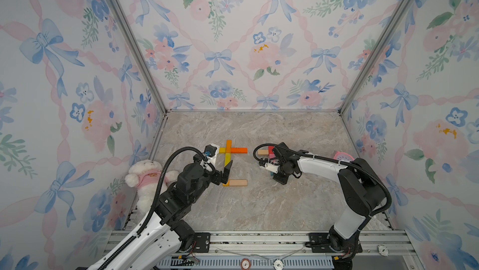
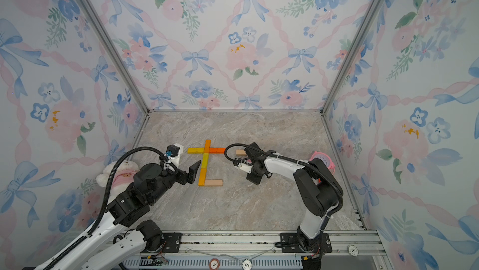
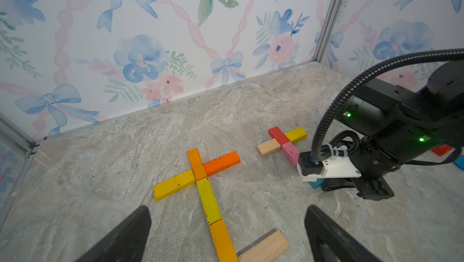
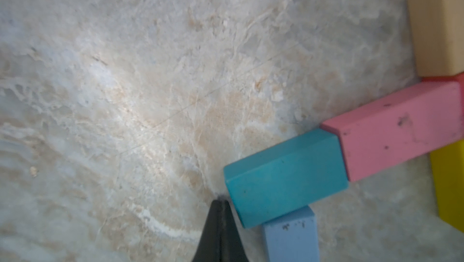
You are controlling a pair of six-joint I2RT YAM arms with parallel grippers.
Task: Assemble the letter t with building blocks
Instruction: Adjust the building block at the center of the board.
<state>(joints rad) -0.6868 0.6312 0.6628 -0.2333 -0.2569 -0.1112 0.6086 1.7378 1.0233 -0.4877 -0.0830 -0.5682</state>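
Holds right end effector (image 4: 221,213) clenched, empty, tip just beside teal block (image 4: 286,177), at its end farthest from pink block (image 4: 396,132) (long axis nearly continuing pink's, ends touching). Hangs left end effector (image 3: 227,210) released, well apart from pink block.

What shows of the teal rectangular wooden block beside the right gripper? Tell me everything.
The teal rectangular wooden block is a short, flat-sided brick in matte paint. It lies flat on the marble-patterned tabletop, one end butted against the end of the pink wooden block, roughly in line with it. A light blue wooden block meets its long side near the free end. The shut right gripper has its tip at the free corner; contact is unclear.
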